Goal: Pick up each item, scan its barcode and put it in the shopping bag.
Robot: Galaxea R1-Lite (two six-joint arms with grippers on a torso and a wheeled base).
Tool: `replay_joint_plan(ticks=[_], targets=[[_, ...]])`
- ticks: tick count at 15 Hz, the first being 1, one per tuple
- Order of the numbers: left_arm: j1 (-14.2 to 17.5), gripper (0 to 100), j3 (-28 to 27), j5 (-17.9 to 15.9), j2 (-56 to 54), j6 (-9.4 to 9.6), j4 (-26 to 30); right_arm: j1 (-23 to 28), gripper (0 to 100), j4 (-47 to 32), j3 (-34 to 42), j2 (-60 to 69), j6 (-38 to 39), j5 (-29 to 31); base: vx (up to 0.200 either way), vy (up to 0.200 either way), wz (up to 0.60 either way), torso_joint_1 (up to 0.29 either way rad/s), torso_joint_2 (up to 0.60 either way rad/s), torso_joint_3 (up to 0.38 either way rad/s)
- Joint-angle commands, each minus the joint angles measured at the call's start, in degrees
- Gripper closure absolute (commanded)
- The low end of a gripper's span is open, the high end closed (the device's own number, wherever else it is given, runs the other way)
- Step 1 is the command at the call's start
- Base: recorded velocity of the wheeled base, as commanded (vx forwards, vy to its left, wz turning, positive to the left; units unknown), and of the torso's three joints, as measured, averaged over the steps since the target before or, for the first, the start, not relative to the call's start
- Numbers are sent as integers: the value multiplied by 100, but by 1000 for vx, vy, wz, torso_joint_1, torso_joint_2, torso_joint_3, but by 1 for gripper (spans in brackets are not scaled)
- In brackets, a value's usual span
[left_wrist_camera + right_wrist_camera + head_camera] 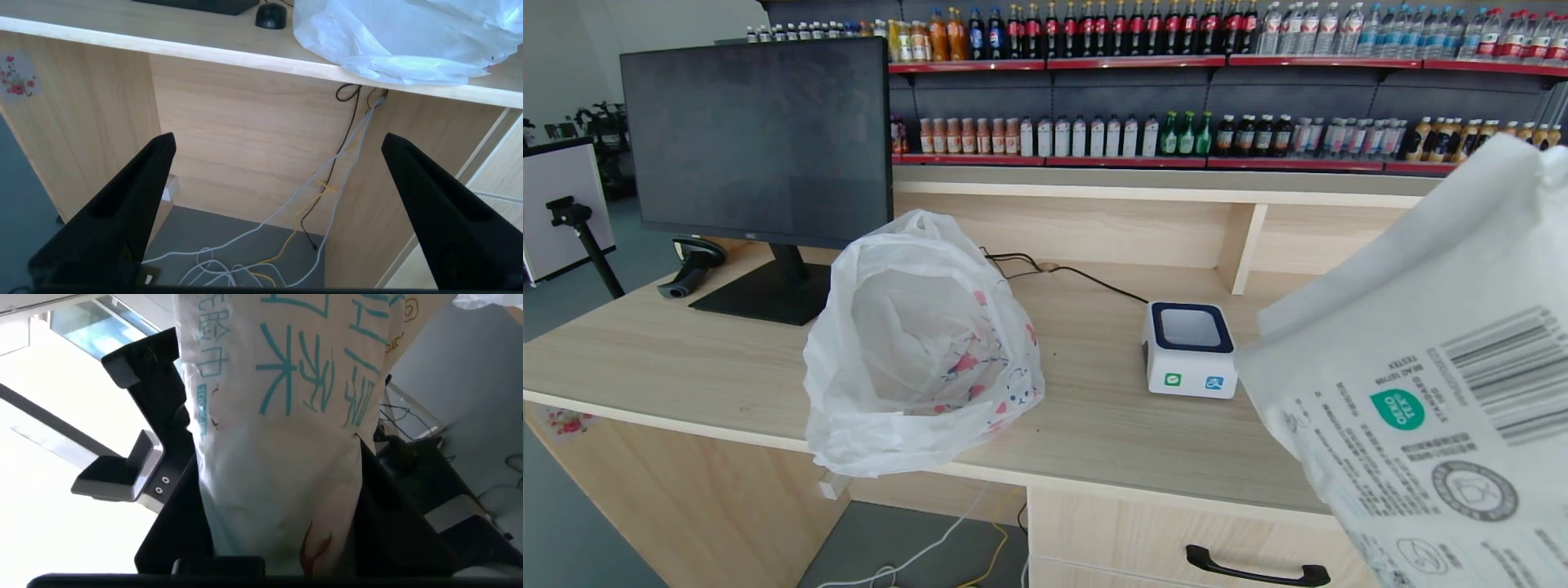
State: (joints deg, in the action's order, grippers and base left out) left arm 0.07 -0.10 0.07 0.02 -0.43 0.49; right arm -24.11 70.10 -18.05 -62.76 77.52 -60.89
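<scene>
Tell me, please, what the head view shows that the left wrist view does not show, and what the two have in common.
Head view only: the scanner box on the counter, the white package held up with its barcode towards the camera, and the bottle shelves behind. Left wrist view only: the left gripper, open, low in front of the counter, and the wooden panel beneath it. Both: the shopping bag at the counter's front edge, and loose cables below.

Seemingly a shop: drink shelves (1135, 62) behind checkout counter (686, 359).
</scene>
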Motion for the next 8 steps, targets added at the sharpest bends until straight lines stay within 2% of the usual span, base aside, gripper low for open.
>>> replay_joint_plan(ticks=[1, 3, 5, 8], targets=[[1, 0, 1, 1, 6, -1, 4, 91, 100, 4, 285, 88, -519, 7, 0, 0, 0, 0, 0, 0], [-7, 0, 10, 1, 6, -1, -5, 328, 100, -5, 566, 79, -1292, 16, 0, 0, 0, 0, 0, 0], [1, 0, 1, 1, 6, -1, 4, 592, 100, -22, 610, 62, -1468, 7, 0, 0, 0, 0, 0, 0], [1, 0, 1, 1, 6, -1, -5, 592, 100, -22, 751, -61, -1758, 7, 0, 0, 0, 0, 0, 0]])
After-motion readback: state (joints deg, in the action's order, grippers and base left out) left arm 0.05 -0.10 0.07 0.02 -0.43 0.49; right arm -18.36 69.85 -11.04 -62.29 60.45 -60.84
